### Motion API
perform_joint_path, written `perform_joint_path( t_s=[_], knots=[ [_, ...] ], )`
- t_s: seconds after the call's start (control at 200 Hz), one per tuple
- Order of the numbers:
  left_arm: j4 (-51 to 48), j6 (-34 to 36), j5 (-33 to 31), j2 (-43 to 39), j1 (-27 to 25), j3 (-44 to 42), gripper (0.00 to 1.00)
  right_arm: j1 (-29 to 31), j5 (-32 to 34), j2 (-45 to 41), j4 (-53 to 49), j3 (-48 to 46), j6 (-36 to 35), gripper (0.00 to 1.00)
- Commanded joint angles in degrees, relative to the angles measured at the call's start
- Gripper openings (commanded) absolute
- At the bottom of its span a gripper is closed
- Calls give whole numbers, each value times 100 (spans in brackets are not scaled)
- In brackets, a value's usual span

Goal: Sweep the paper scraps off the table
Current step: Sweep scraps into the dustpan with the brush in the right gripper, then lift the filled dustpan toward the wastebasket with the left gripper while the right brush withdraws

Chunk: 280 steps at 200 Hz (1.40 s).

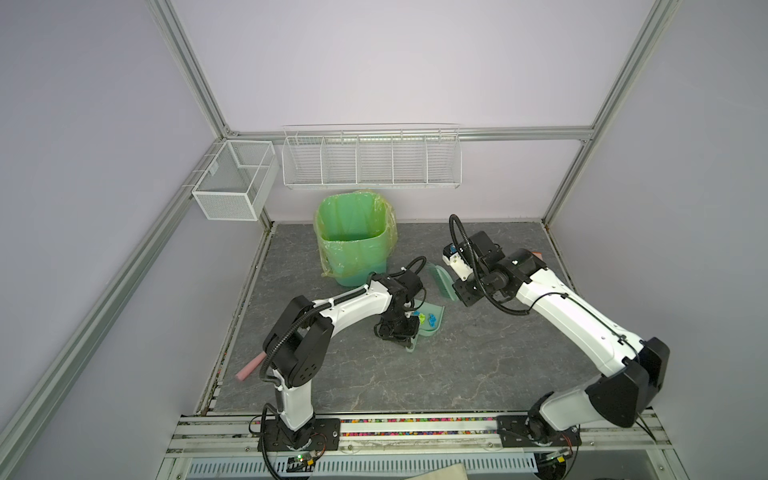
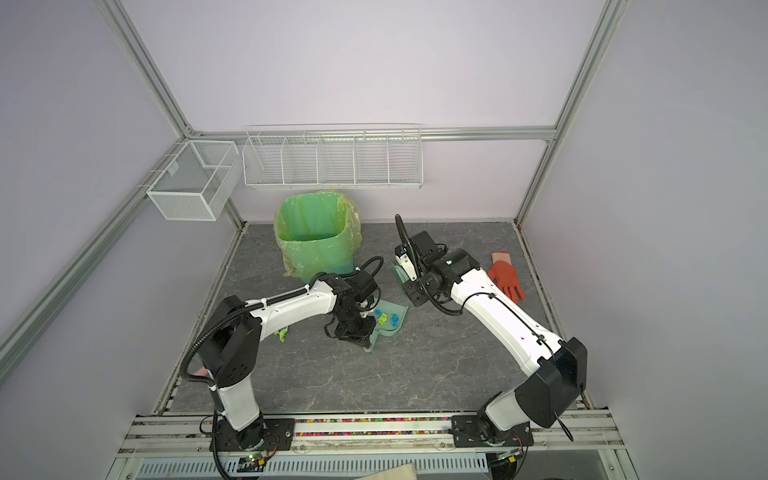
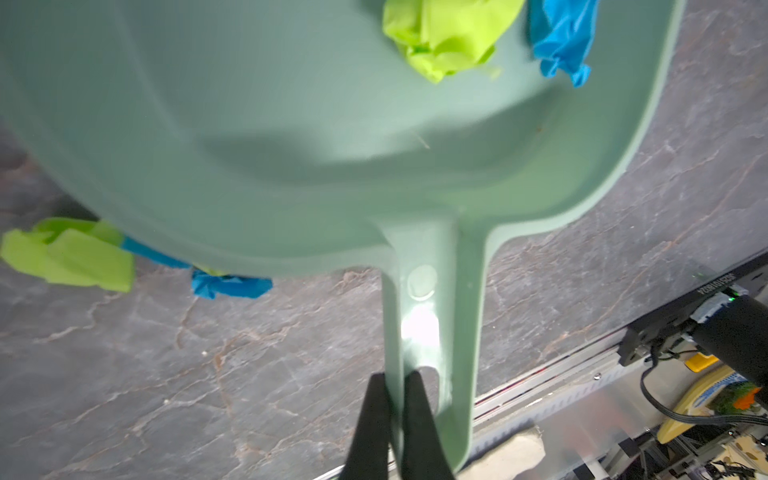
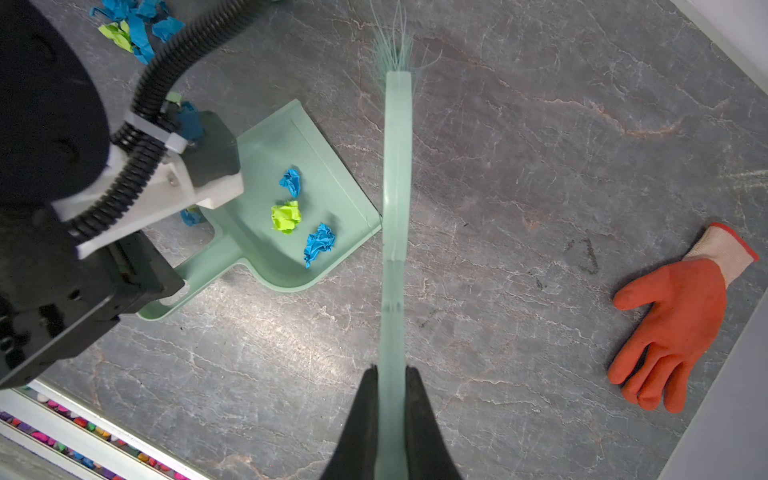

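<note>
Left gripper [image 3: 397, 376] is clamped on the dustpan [image 3: 291, 145] handle, lip facing the brush [image 4: 397, 166], likely to catch sweepings. Right gripper [image 4: 390, 370] is clamped on the brush handle, bristles out ahead. Three paper scraps [image 4: 286, 216] sit in the pan. Others lie on the table [image 4: 540, 166] near the left gripper, outside the pan.

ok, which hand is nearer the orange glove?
Right. The right hand, shut on the brush, has the orange glove lying off to its right; the left hand, gripping the dustpan handle, is farther, beyond the brush.
</note>
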Motion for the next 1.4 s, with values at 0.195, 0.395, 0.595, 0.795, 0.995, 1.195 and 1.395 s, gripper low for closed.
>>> perform_joint_path(
  t_s=[0.195, 0.395, 0.595, 0.795, 0.995, 1.195, 1.395],
  knots=[
    [-30, 342, -813, -395, -78, 181, 0, -114, 57, -372, 27, -125, 339, 7],
    [102, 469, -1051, -484, -150, 187, 0, -126, 261, -549, -41, -350, 605, 7],
    [-159, 692, -1656, -537, -273, 474, 0, -340, 729, -653, -540, -240, 556, 7],
    [-100, 795, -1933, -617, -275, 593, 0, -570, 655, -851, -589, -316, 635, 7],
    [-228, 900, -2080, -500, -276, 896, 0, -620, 688, -881, -649, -600, 669, 7],
    [-437, 1028, -2179, -492, -268, 1265, 0, -666, 685, -969, -553, -864, 683, 7],
    [-587, 1094, -2147, -389, -236, 1571, 0, -716, 484, -857, -394, -972, 661, 7]
  ],
)
